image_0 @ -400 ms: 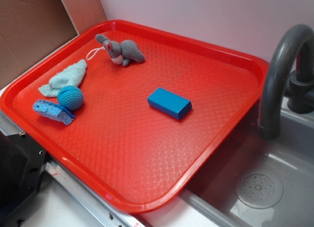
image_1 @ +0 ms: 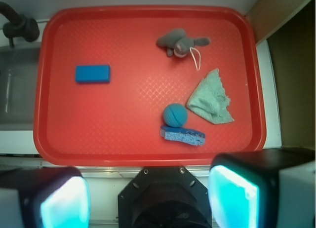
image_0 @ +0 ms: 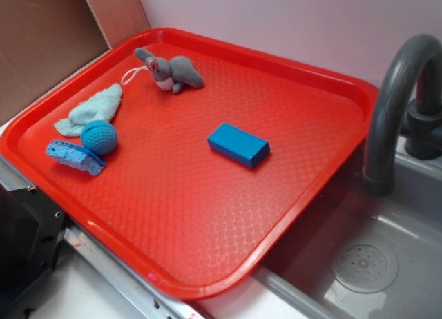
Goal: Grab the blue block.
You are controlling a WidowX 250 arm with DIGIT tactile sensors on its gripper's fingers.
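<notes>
On the red tray (image_0: 207, 264) I see the block (image_0: 238, 144) lying flat near its middle, alone. High above, my fingers (image_1: 232, 201) are spread wide, holding nothing, well clear of it.

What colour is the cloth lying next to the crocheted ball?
Pale mint green cloth, beside the teal ball; the wrist view shows it best.

Blue block (image_0: 238, 144) lies flat; untouched on tray (image_0: 207, 222)
</notes>
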